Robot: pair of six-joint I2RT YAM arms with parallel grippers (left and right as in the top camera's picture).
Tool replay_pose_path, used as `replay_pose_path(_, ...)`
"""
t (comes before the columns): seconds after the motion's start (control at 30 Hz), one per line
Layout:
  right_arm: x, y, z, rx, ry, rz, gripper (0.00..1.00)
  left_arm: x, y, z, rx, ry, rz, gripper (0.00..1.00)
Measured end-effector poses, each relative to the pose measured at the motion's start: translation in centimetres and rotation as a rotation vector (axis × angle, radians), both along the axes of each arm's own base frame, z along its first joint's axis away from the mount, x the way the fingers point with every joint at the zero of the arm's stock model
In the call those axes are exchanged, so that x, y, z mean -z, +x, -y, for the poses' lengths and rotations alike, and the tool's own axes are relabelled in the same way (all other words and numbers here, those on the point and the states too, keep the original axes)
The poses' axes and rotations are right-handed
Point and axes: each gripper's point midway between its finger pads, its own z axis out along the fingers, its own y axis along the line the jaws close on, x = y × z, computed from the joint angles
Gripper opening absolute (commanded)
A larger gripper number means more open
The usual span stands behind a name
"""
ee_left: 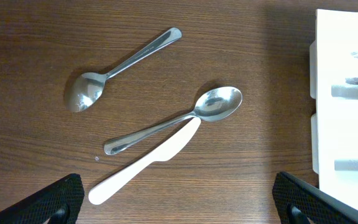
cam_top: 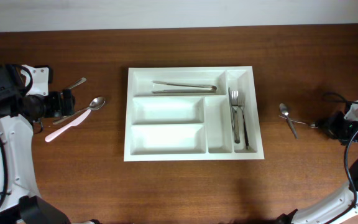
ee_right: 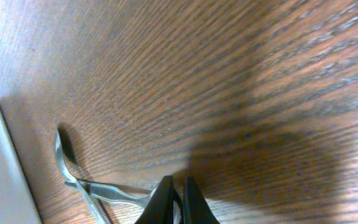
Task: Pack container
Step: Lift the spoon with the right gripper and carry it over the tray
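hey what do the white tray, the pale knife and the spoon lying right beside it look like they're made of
Tray: plastic, it seems; uniform white, moulded rounded walls, soft sheen. Knife: probably plastic; opaque pale pinkish white, matte, one piece. Spoon: polished metal, likely stainless steel; its bowl shows mirror-like reflections.
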Motion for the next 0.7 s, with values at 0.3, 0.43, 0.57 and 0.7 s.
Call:
replay_pose_path(0.3, -1.1, 0.9, -1.3, -0.002, 0.102, 0.067, 0.04, 0.0, 0.0, 0.0, 0.000, 0.000, 0.000, 0.99)
replay_pose_path(0.43, -2.5, 2.0, -1.0, -0.001, 0.121, 0.112, 0.04, 0.0, 0.0, 0.0, 0.000, 0.000, 0.000, 0.99)
replay_pose_path(0.57, -4.6, 3.1, -0.5, 0.001, 0.126, 0.166, 0.04, 0.0, 0.0, 0.0, 0.000, 0.000, 0.000, 0.99)
replay_pose_path(0.7, -9.0, 4.6, 0.1, -0.006, 0.109, 0.266, 0.04, 0.0, 0.0, 0.0, 0.000, 0.000, 0.000, 0.99)
